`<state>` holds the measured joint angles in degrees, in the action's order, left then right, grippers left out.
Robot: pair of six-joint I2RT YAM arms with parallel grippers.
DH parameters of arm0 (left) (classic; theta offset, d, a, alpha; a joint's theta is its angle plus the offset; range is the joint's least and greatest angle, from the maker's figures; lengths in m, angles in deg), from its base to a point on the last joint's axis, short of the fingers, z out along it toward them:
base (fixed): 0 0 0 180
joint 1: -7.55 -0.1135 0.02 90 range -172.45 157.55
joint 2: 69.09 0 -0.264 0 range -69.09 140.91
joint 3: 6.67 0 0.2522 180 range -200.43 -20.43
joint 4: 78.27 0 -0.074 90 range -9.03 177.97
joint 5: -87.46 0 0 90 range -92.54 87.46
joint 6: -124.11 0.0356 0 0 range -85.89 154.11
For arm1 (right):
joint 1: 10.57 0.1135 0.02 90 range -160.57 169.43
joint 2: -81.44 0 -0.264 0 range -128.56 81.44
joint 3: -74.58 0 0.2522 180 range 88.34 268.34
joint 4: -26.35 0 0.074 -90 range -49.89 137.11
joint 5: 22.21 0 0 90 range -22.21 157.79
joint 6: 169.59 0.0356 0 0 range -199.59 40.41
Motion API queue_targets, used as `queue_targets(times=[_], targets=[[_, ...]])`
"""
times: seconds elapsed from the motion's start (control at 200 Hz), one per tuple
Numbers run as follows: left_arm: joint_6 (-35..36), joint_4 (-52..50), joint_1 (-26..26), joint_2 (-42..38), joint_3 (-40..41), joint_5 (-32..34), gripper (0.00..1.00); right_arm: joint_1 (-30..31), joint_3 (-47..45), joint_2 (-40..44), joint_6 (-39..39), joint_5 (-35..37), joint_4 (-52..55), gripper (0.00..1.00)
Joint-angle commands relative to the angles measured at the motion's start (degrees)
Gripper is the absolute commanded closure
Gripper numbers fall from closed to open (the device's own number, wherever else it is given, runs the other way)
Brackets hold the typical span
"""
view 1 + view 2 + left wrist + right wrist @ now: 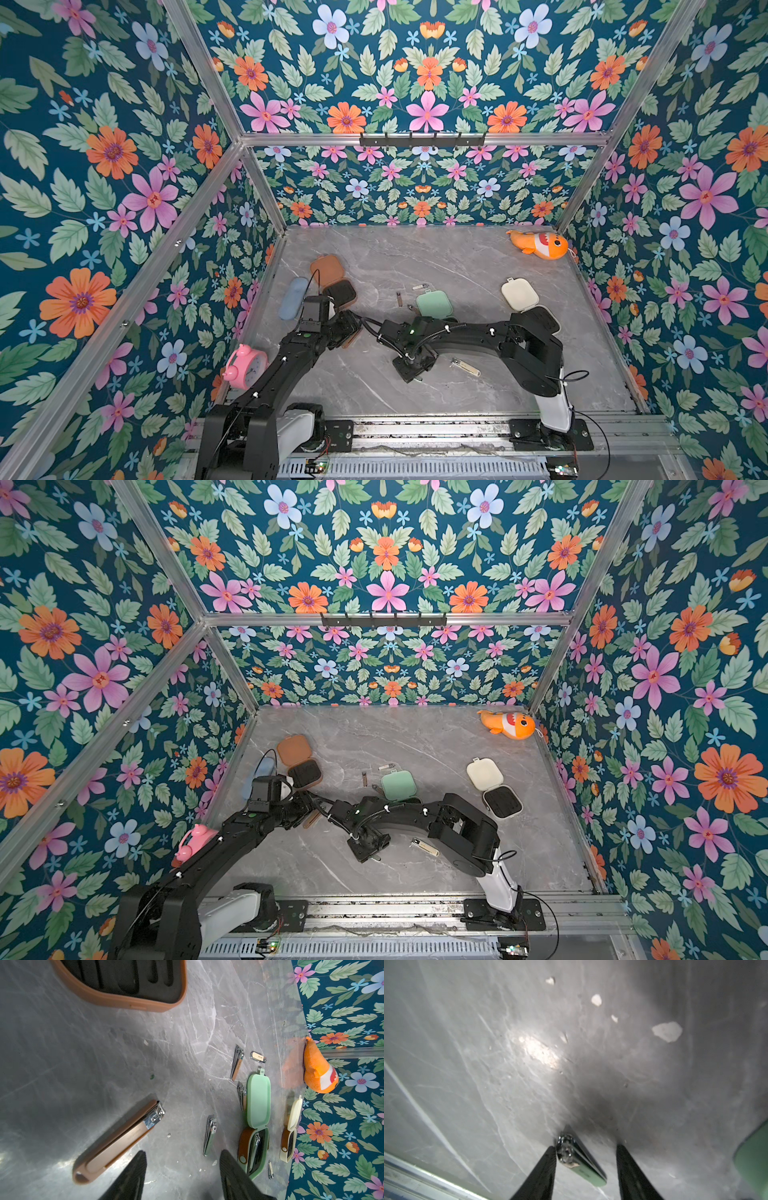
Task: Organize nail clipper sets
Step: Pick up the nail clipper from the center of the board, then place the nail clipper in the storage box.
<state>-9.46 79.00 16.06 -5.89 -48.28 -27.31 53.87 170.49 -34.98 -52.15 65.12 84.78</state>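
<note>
Three nail clipper set cases lie open on the marble table: brown (327, 270) at the left, mint green (434, 303) in the middle, cream (519, 294) at the right. My left gripper (182, 1152) is open and holds nothing. A large brown clipper (120, 1142) lies flat just beside one of its fingers. My right gripper (585, 1146) is down at the table and open. A mint-green clipper (581, 1163) lies between its fingers, with one fingertip (550, 1155) against it and the other apart. Small metal clippers (236, 1061) lie near the mint case (258, 1101).
A pale blue oblong case (293, 303) and a pink alarm clock (245, 365) sit along the left wall. An orange plush fish (540, 245) is in the back right corner. A cream clipper (465, 366) lies right of my right gripper (415, 372).
</note>
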Motion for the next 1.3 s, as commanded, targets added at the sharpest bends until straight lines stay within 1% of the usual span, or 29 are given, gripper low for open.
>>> queue_targets(times=[0.0,0.235,0.525,0.695,0.825,0.94,1.03,1.12,1.21,1.225,1.295], targets=[[0.1,0.6,-0.1,0.0,0.3,-0.4,0.41,0.1,0.6,-0.9,0.3,0.6,1.1,0.56],[-0.1,1.2,-0.1,0.1,1.0,-0.7,0.4,0.1,0.8,-1.3,0.7,0.9,1.5,0.73],[0.0,2.2,-0.1,1.9,0.5,-0.9,0.41,-0.2,0.3,-0.9,2.0,0.7,0.7,0.8],[0.1,2.6,1.0,4.8,-1.8,-0.9,0.41,-2.4,-2.1,2.6,3.7,-0.4,-1.9,0.83],[-0.5,3.5,4.2,8.1,-4.9,0.2,0.41,-4.7,-4.2,6.8,4.7,-0.6,-3.4,0.83],[-1.8,5.1,8.8,12.0,-8.8,1.6,0.41,-6.6,-5.9,11.1,4.9,1.1,-3.5,0.83],[-2.8,6.5,13.0,16.4,-13.4,2.2,0.41,-8.7,-7.7,14.8,4.9,4.0,-2.9,0.83],[-4.3,8.8,16.3,21.6,-18.4,1.3,0.41,-11.3,-10.3,18.3,4.9,6.5,-2.7,0.83],[-5.7,11.0,19.0,27.0,-23.9,0.0,0.42,-14.3,-13.5,20.9,4.8,8.0,-3.5,0.83],[-5.8,11.4,19.3,27.9,-25.0,-0.2,0.42,-14.7,-14.1,22.8,4.7,8.2,-3.7,0.83],[-6.2,11.8,21.1,32.3,-29.8,-0.8,0.42,-17.1,-16.5,25.0,4.4,9.3,-4.8,0.83]])
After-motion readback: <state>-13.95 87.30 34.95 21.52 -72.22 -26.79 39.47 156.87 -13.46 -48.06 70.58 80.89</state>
